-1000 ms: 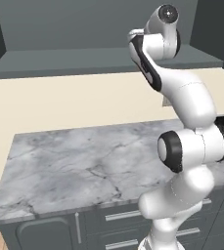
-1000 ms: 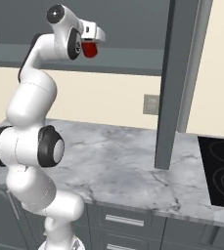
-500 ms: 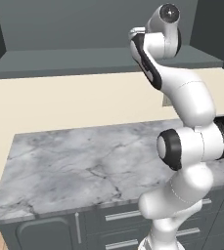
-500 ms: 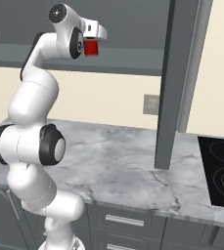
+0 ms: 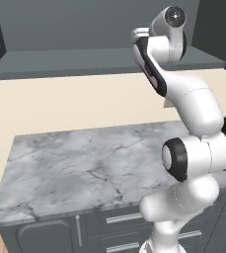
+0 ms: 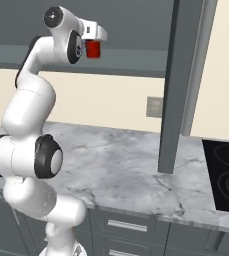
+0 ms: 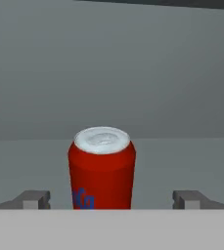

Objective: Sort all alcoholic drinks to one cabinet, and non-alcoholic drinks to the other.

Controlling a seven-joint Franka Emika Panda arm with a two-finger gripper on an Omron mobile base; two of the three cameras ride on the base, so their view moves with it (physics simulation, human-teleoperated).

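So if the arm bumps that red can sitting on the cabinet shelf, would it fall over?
Probably not from a light nudge: the red can stands upright on the flat shelf floor. Its smooth round sides look slippery, and once tipped it would likely roll.

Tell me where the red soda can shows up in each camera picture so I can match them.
Left base view: I cannot find the can; the arm's upper links stand before that part of the cabinet shelf.
Right base view: the red soda can is near the top left, on the cabinet shelf, just ahead of the hand.
Hand view: the can stands upright at lower centre, between the open fingertips.
Shared landmark: the grey cabinet shelf.
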